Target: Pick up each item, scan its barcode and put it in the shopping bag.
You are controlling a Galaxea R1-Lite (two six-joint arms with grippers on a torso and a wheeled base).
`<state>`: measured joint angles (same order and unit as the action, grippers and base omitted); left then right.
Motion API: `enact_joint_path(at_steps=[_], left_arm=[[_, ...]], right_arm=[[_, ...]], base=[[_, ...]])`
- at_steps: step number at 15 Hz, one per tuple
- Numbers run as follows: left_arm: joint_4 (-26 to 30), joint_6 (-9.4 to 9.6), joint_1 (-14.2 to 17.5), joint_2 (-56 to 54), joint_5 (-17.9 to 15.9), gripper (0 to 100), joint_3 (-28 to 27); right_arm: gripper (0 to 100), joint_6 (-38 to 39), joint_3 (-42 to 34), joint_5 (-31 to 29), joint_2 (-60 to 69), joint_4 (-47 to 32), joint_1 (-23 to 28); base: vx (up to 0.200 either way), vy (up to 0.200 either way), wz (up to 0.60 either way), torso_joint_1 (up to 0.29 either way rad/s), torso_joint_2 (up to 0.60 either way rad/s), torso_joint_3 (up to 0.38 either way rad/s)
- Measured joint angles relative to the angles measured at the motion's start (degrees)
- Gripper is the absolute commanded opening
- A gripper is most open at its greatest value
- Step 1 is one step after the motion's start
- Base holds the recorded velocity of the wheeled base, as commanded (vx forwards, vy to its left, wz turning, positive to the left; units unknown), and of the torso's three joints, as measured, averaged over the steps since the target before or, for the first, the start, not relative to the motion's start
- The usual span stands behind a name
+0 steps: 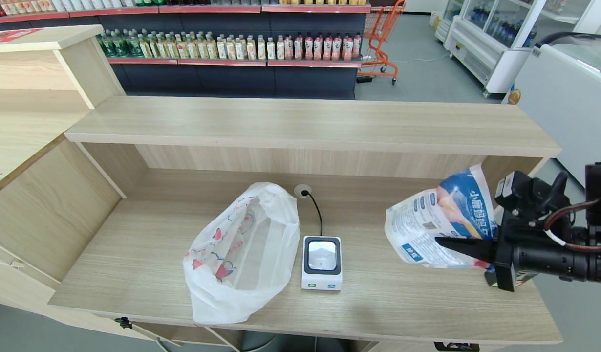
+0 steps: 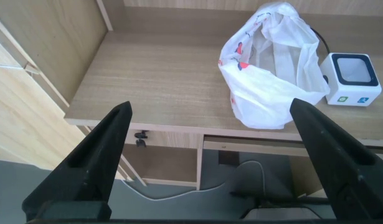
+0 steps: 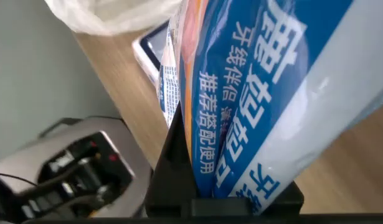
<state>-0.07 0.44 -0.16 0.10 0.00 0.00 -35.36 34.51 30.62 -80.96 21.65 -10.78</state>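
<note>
- Dental floss pouch (image 1: 440,222): a sealed blue-and-white film packet with printed panels and a small square code on the face turned to the head view. It hangs in the air above the right part of the table (image 1: 134,259), to the right of the barcode scanner (image 1: 321,261) and apart from it.
- My right fingers (image 1: 466,246): clenched on the lower part of the pouch, one on each face.
- Handling (a judgement): the pouch looks light, soft and puffy. Its film is probably slick and its contents not easy to crush. The flat edge is the surest place to grip, with moderate pressure only.
- My left fingers (image 2: 98,162): spread wide and holding nothing, out beyond the near edge of the table.
- Shopping bag (image 1: 242,254): thin white plastic with red print. It lies slumped on the table just left of the scanner, its mouth gaping.
</note>
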Motion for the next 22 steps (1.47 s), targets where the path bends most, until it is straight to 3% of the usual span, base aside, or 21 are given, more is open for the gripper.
enact_joint_path(at_steps=[2, 7, 9, 12, 15, 18, 22], left_arm=[[0.0, 0.00, 0.0, 0.0, 0.0, 100, 0.0], [0.0, 0.00, 0.0, 0.0, 0.0, 100, 0.0], [0.0, 0.00, 0.0, 0.0, 0.0, 100, 0.0], [0.0, 0.00, 0.0, 0.0, 0.0, 100, 0.0], [0.0, 0.00, 0.0, 0.0, 0.0, 100, 0.0], [0.0, 0.00, 0.0, 0.0, 0.0, 100, 0.0], [0.0, 0.00, 0.0, 0.0, 0.0, 100, 0.0]], right_arm=[[0, -11.8, -4.0, 0.0, 0.0, 3.2, 3.4], [0, -26.0, -8.7, 5.7, 0.6, 6.4, 7.2], [0, -31.2, -9.2, 12.1, 0.5, 6.5, 8.3], [0, -43.2, -9.5, 25.1, -0.4, 4.0, 15.7], [0, -47.8, -10.0, 27.6, -1.0, -0.5, 19.2], [0, -45.6, -10.2, 27.7, -0.4, -0.5, 18.9], [0, -45.0, -9.7, 32.7, -6.4, 9.7, 15.7]], base=[[0.000, 0.000, 0.00, 0.000, 0.00, 0.000], [0.000, 0.000, 0.00, 0.000, 0.00, 0.000], [0.000, 0.000, 0.00, 0.000, 0.00, 0.000], [0.000, 0.000, 0.00, 0.000, 0.00, 0.000], [0.000, 0.000, 0.00, 0.000, 0.00, 0.000], [0.000, 0.000, 0.00, 0.000, 0.00, 0.000], [0.000, 0.000, 0.00, 0.000, 0.00, 0.000]])
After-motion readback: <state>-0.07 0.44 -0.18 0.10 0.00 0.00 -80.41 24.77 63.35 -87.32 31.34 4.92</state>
